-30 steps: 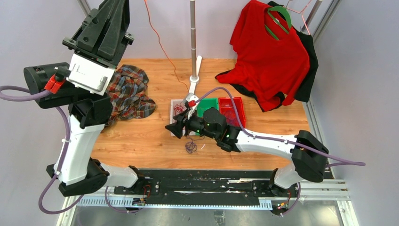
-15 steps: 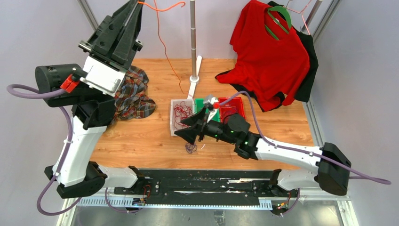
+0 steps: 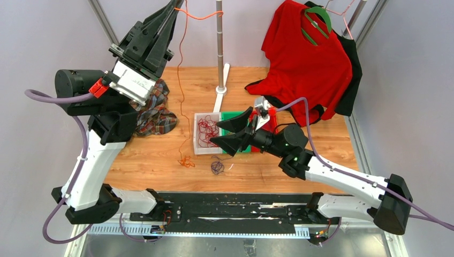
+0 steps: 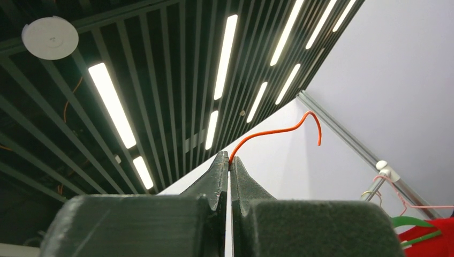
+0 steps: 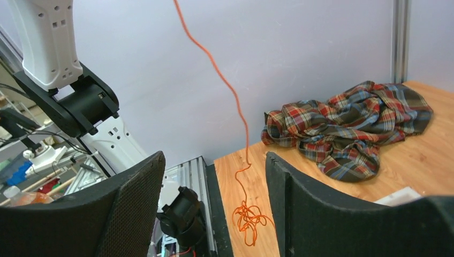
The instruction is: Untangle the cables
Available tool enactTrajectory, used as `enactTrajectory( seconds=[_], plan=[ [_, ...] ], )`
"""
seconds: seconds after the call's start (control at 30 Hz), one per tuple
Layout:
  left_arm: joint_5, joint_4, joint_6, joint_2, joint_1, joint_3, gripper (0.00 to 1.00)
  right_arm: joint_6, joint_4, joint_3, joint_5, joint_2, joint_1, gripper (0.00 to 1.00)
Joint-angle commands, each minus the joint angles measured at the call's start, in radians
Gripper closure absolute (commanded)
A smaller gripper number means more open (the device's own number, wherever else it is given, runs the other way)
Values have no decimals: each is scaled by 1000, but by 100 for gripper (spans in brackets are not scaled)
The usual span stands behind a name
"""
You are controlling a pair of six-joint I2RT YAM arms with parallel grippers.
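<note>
My left gripper (image 3: 176,4) is raised high at the back left, shut on a thin orange cable (image 3: 179,80). In the left wrist view the cable (image 4: 278,130) comes out of the gripper (image 4: 230,159), with a short free end curving right. It hangs straight down to a small orange tangle (image 3: 186,160) on the table. Red cables (image 3: 206,130) lie coiled in the white tray (image 3: 196,145). A purple cable knot (image 3: 217,167) sits in front of the tray. My right gripper (image 3: 214,133) hovers open over the tray, holding nothing; its wrist view frames the orange tangle (image 5: 250,221) between its fingers (image 5: 300,198).
A plaid cloth (image 3: 152,110) lies at the back left of the table. Green (image 3: 235,115) and red (image 3: 272,114) bins stand right of the tray. A metal pole (image 3: 219,48) rises behind them. A red shirt on a green hanger (image 3: 305,64) hangs at the back right.
My left gripper sank a little and swung right with the orange cable. The cable's lower end moved from the tray to the table front-left of it. My right arm drew back right, its jaws wider.
</note>
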Motion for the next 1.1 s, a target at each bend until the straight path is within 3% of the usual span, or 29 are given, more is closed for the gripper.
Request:
enactTrajectory(
  seconds=[0.0,0.3,0.43,0.5,0.57,0.63,0.67,0.73,0.77,0.83,0.93,1.07],
  plan=[
    [1,8,9,-19,-11,-1,100,-92,-23,75,-106,61,-9,32],
    [-1,8,6,-26,-11,15,100,-183,-97,136,-49,216,-13,41],
    [-10,7,1,-42,-11,-7,100,-202,-98,121,7,215,-13,87],
    [-20,-11,5,-64,-11,-41,100,-201,-91,99,61,189,-13,98],
    [-22,-12,25,-87,-11,-82,100,-212,-92,72,110,156,-13,99],
    [-23,-12,31,-93,-11,-90,100,-218,-115,61,130,128,-13,97],
    [-23,-12,30,-92,-11,-84,100,-216,-149,74,131,120,-13,91],
    [-22,-13,28,-83,-11,-69,100,-217,-242,109,111,106,-13,72],
    [-19,-16,27,-78,-11,-61,100,-221,-279,121,95,94,-13,57],
    [-16,-16,25,-72,-11,-51,100,-226,-319,110,88,43,-13,42],
    [-4,-18,20,-71,-11,-46,100,-231,-313,58,118,-59,-13,35],
    [-2,-21,16,-71,-11,-41,100,-218,-346,49,78,-91,-13,33]
  ],
)
